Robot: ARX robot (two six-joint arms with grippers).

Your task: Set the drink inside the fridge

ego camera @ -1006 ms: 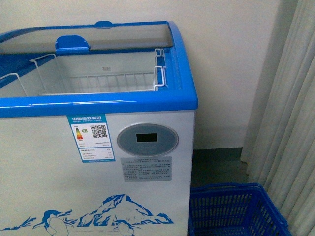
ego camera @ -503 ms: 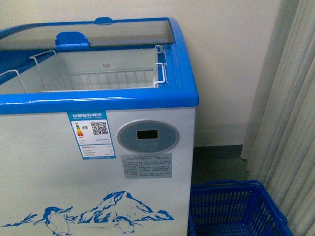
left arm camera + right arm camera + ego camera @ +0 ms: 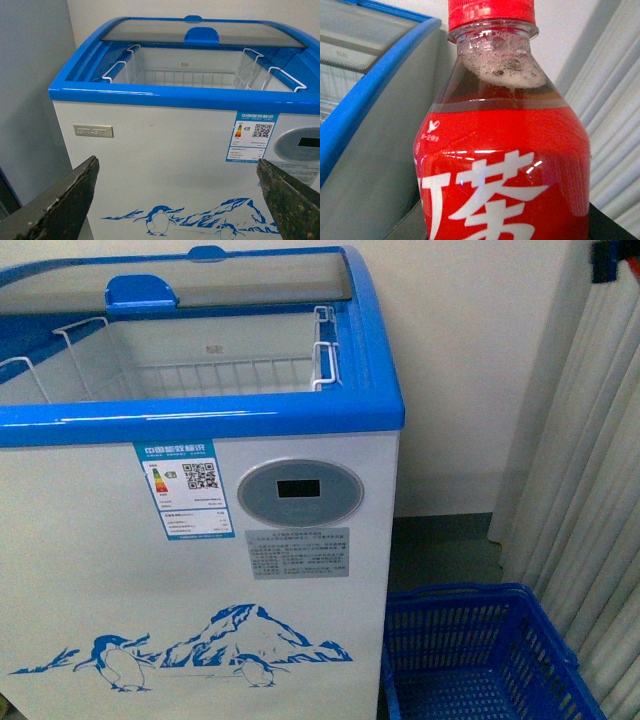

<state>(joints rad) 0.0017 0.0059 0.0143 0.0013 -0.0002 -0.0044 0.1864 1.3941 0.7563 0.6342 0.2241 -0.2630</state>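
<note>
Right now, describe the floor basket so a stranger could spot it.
Start at the white, blue-rimmed chest freezer. On the floor to its right, by the pale curtain, sits a blue plastic lattice basket; the freezer's own basket is white wire.

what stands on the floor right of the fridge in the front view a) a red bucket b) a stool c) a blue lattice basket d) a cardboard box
c: a blue lattice basket stands on the floor beside the fridge, at its right side.
</note>
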